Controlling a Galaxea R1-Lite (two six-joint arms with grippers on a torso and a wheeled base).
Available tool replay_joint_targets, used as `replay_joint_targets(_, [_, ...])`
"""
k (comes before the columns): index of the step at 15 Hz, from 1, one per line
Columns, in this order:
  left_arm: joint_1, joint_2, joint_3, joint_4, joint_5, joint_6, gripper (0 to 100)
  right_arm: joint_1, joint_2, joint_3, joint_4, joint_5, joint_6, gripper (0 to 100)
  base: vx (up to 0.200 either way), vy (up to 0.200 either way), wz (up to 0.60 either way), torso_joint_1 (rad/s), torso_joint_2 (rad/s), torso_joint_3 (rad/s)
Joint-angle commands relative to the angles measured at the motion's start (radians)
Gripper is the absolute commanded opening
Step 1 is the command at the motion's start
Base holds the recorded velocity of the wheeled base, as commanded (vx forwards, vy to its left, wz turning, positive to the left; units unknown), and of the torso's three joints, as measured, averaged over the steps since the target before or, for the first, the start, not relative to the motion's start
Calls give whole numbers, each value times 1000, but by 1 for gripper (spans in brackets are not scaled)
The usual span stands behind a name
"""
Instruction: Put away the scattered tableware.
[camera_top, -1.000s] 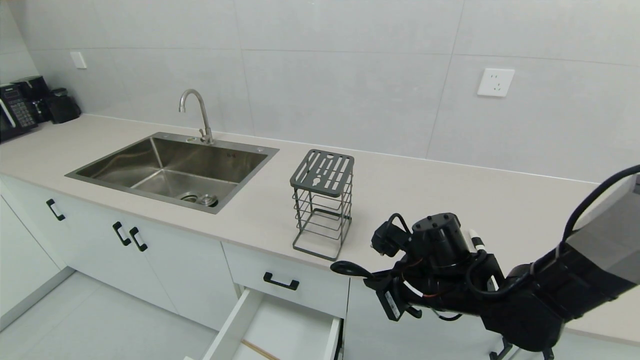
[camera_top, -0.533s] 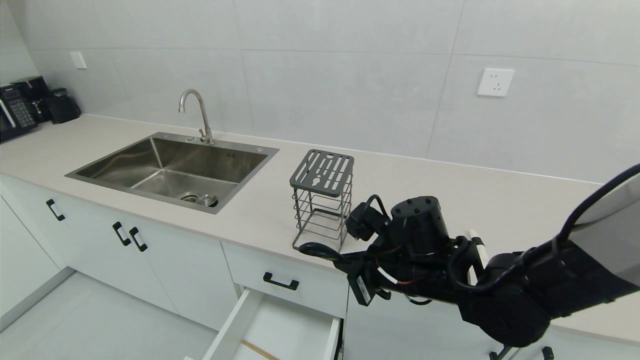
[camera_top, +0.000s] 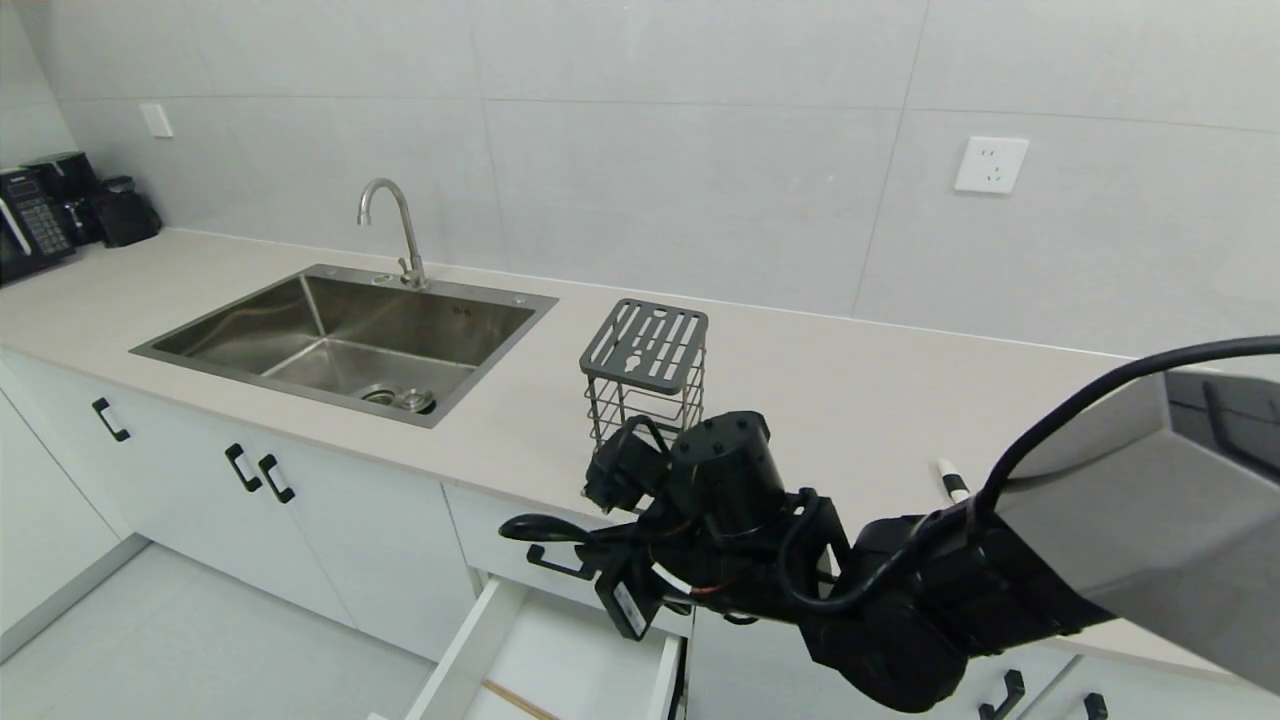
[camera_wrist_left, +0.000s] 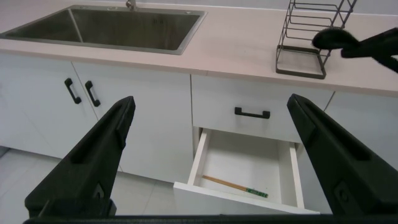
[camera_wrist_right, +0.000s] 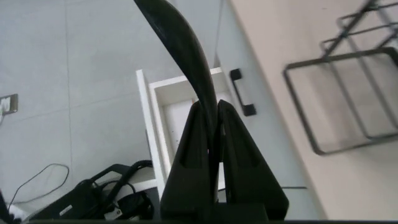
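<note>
A black spoon is pinched by its handle in my right gripper, which is shut on it. The spoon juts out past the counter's front edge, above the open white drawer. Seen from the right wrist, the drawer lies below the closed fingers. A pair of chopsticks lies on the drawer's floor. My left gripper hangs open in front of the cabinets, facing the drawer, with nothing between its fingers. The spoon's bowl shows beside the rack.
A dark wire rack stands on the counter just behind the right gripper. A steel sink with a faucet is to the left. A small white stick with a black band lies on the counter to the right.
My right arm has swung left with the spoon, from the counter's edge right of the rack to a spot in front of the rack, over the open drawer.
</note>
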Motion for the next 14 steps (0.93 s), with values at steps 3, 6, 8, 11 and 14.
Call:
replay_joint_targets(3, [0,1,0,0,0,0,100,62,107,-44,-5,5,-152,0,0,0,0,0,0,0])
replay_joint_targets(6, [0,1,0,0,0,0,100,65,152,-130,1,13,-189,0,0,0,0,0,0,0])
replay_joint_targets(8, [1,1,0,0,0,0,100,67,166,-142,1,14,-187,0,0,0,0,0,0,0])
replay_joint_targets(11, [1,1,0,0,0,0,100,68,170,-131,1,16,-187,0,0,0,0,0,0,0])
replay_joint_targets(14, [1,1,0,0,0,0,100,71,173,-134,-2,16,-187,0,0,0,0,-155,312,152])
